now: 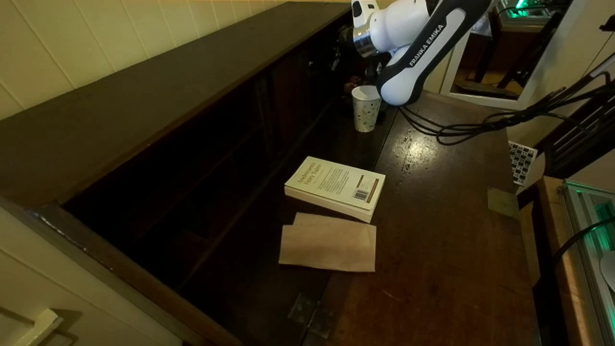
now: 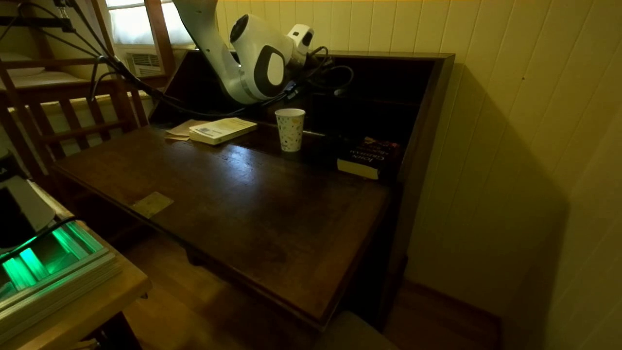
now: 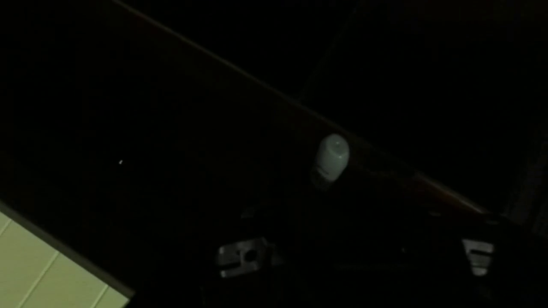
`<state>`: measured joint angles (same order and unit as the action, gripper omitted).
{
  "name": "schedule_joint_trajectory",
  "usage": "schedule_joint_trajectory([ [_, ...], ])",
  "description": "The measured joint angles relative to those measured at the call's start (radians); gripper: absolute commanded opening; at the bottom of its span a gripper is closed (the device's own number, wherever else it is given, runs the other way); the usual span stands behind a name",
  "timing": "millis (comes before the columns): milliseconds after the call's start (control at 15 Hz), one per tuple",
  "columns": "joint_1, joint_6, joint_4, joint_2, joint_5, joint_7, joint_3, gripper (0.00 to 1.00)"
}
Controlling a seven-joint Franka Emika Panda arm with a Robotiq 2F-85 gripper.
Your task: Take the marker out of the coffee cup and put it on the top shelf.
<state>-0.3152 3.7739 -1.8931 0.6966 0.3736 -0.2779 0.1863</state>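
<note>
The coffee cup (image 1: 366,113) is pale with small coloured specks and stands upright on the dark desktop in both exterior views (image 2: 290,131). No marker shows above its rim. In the wrist view the marker (image 3: 333,159) shows a pale rounded end pointing towards the camera; its body fades into darkness. My gripper (image 3: 325,205) is partly open, though the fingertips are too dark to make out. The top shelf (image 1: 192,72) is the highest one inside the dark hutch, under the long upper board, seen edge-on (image 2: 388,54) and as a dark band behind the marker (image 3: 150,141). In an exterior view my gripper (image 1: 334,53) is dark by its front edge.
A pale book (image 1: 336,187) and folded brown paper (image 1: 329,245) lie on the desktop. A dark paperback (image 2: 369,158) lies right of the cup. Dark compartments (image 1: 192,192) lie under the upper board. Arm cables (image 1: 466,132) droop over the desktop.
</note>
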Motion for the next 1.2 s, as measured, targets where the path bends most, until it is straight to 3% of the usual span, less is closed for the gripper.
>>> schedule_joint_trajectory([
  [133, 0.0, 0.0, 0.0, 0.0, 0.0, 0.002, 0.0, 1.0],
  [1200, 0.0, 0.034, -0.055, -0.035, -0.047, 0.131, 0.002, 1.0],
])
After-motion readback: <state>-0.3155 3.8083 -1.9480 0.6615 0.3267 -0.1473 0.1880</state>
